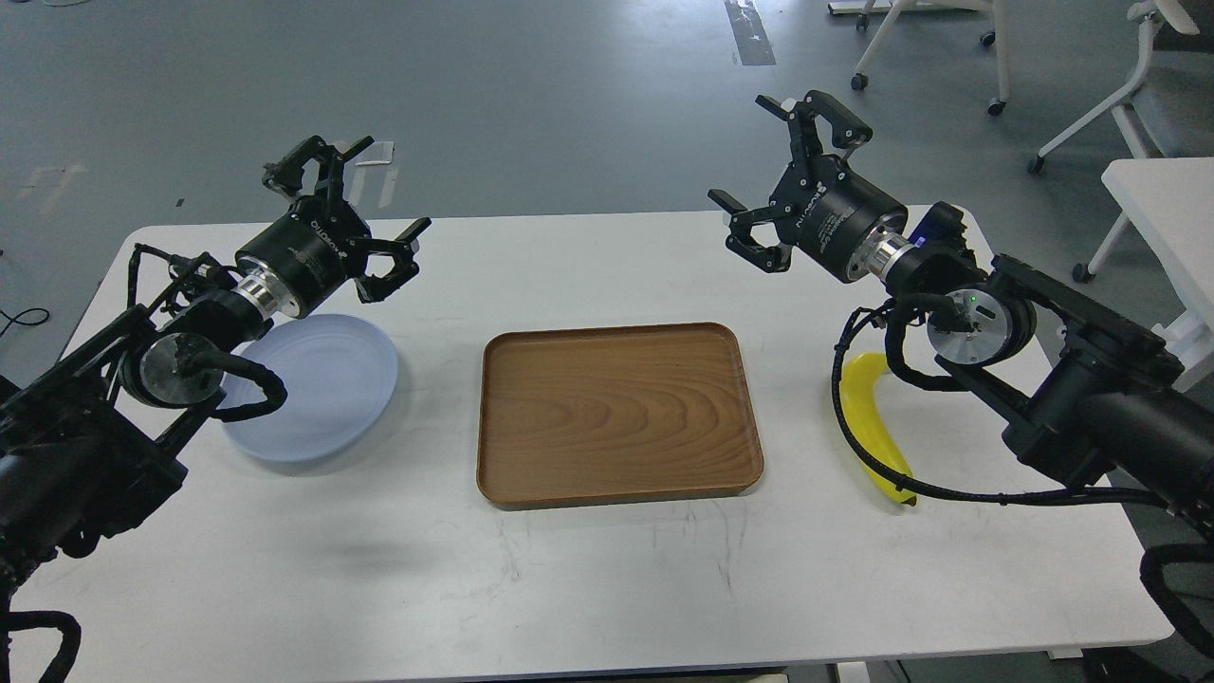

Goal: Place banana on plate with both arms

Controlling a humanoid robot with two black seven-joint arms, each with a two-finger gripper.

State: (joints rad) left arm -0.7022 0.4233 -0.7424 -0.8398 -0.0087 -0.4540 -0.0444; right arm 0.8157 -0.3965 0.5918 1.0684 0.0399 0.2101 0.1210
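The yellow banana (874,427) lies on the white table at the right, partly hidden behind my right arm and its black cable. The pale blue-grey plate (327,389) sits on the table at the left, partly hidden by my left wrist. My left gripper (356,204) is open and empty, held above the plate's far edge. My right gripper (782,171) is open and empty, raised above the table's far side, up and left of the banana.
A brown wooden tray (616,413) lies empty in the middle of the white table (607,588). White office chairs (1119,85) and another white table (1171,209) stand at the far right on the grey floor.
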